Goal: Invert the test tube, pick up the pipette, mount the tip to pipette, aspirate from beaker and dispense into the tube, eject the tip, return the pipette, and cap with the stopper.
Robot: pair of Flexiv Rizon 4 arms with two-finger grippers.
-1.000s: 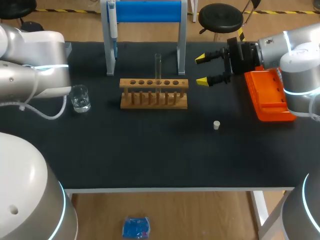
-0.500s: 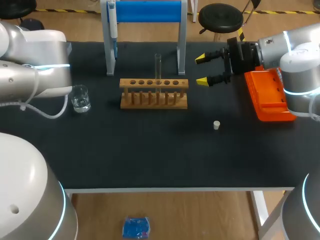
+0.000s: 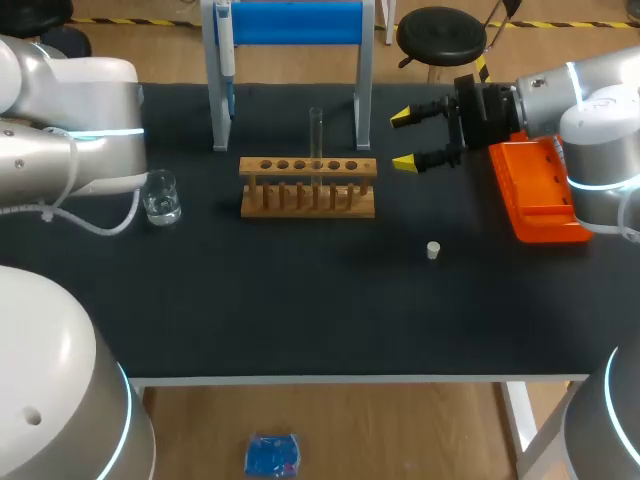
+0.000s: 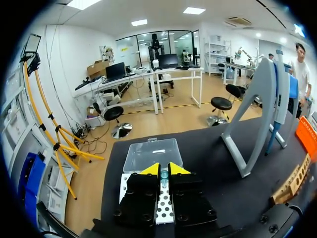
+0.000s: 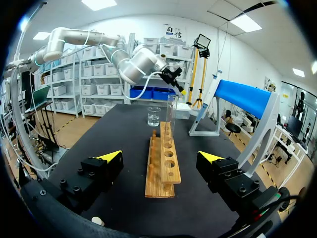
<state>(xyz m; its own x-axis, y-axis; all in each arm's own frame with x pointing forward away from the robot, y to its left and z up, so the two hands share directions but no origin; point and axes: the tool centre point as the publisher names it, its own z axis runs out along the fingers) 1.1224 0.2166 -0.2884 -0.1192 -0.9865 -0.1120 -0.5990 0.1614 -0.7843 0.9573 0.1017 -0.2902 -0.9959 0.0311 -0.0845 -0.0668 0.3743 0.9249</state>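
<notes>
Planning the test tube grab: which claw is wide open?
The right claw, by the rack's end: its yellow tips stand far apart, while the left claw's tips nearly touch.

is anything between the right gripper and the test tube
Nothing visible blocks it. The open right gripper faces the test tube along the wooden rack, which holds the tube and lies lower than its upper part.

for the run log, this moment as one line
tube: upright in rack | pipette: on stand | stopper: loose on table | right gripper: open, beside rack | left gripper: above tip box
</notes>
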